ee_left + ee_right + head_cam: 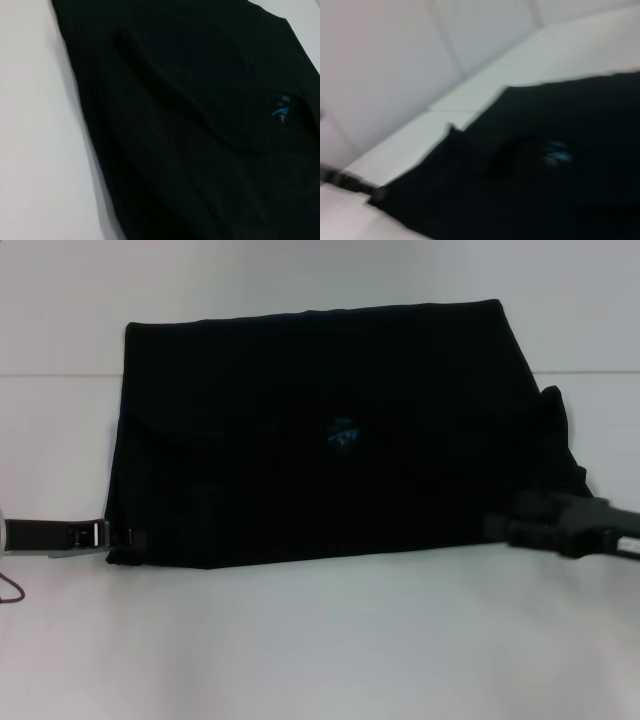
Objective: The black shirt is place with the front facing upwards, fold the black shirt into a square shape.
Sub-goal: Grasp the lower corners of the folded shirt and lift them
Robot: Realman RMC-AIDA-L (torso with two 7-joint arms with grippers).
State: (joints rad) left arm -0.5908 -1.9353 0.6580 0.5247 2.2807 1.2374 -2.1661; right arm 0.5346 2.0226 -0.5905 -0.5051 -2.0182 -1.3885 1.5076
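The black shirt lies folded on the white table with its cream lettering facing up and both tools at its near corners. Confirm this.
Wrong on one point: no lettering shows. The head view shows the black shirt with only a small blue label showing, left tool and right tool at its near corners.

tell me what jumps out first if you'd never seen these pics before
A big black shirt fills the middle of the white table, folded into a wide block with a small blue label near its centre. The left gripper sits at the shirt's near left corner, and the right gripper is at its near right edge, where the cloth bunches up into a peak.
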